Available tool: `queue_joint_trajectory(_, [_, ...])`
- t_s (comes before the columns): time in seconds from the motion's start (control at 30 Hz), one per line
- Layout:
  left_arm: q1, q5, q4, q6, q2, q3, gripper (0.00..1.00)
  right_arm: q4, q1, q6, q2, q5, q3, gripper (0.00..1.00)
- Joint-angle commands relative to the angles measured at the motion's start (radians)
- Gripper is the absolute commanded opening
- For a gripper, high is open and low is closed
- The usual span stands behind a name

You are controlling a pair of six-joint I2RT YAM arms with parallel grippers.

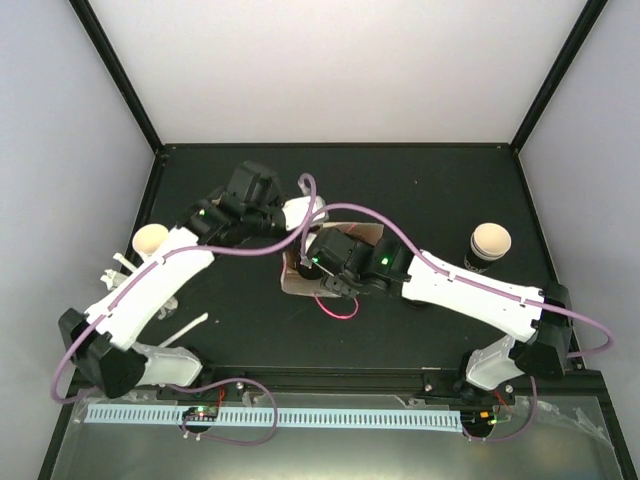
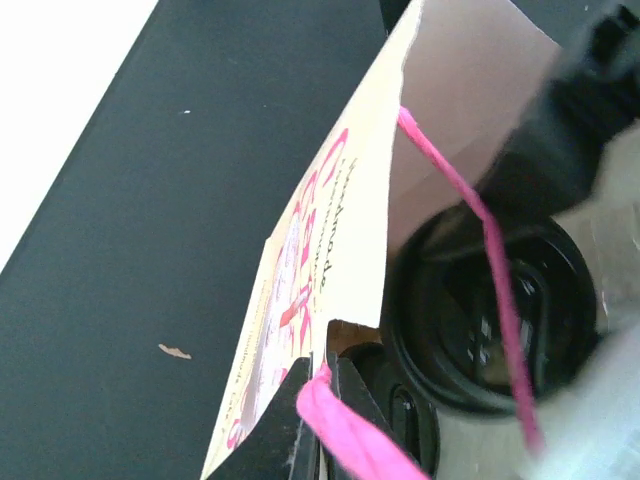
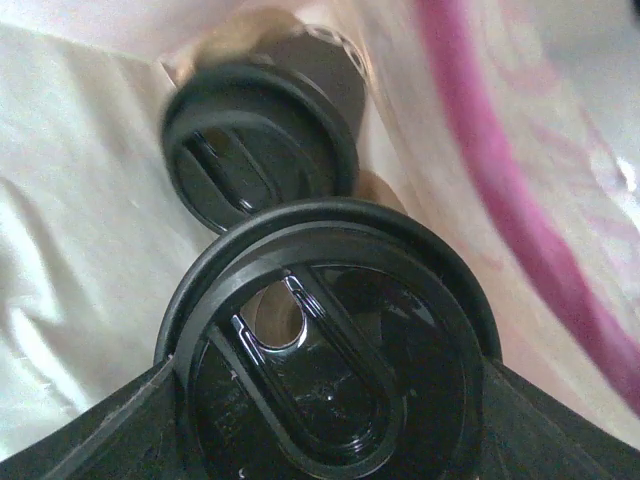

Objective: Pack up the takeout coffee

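left hand (image 2: 318,412) is pinched tight on the rim of the paper bag (image 2: 340,230), right by its pink handle (image 2: 495,270); right hand (image 3: 330,372) is down inside the bag, clamped on a black-lidded cup (image 3: 320,300); a second lidded cup (image 3: 255,150) sits just ahead of it; out on the counter (image 1: 420,190), one cream-topped cup (image 1: 150,238) stands well off to the left hand's left; the other cream-topped cup (image 1: 490,240) stands well to the right hand's right

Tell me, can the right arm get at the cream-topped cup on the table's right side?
Probably not yet: the right hand is down inside the paper bag, closed around a black-lidded cup. The cream-topped cup itself stands clear, with nothing around it.
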Motion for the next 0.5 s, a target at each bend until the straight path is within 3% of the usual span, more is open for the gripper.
queue_joint_trajectory(0.0, [-0.059, -0.132, 0.116, 0.014, -0.127, -0.091, 0.01, 0.028, 0.03, -0.076, -0.053, 0.083, -0.068, 0.7])
queue_joint_trajectory(0.23, [-0.105, -0.158, 0.177, -0.021, -0.235, -0.212, 0.02, 0.178, 0.192, -0.141, -0.151, 0.147, -0.307, 0.72])
queue_joint_trajectory(0.47, [-0.203, -0.16, 0.205, -0.08, -0.349, -0.366, 0.02, 0.242, 0.241, -0.162, -0.201, 0.158, -0.412, 0.71])
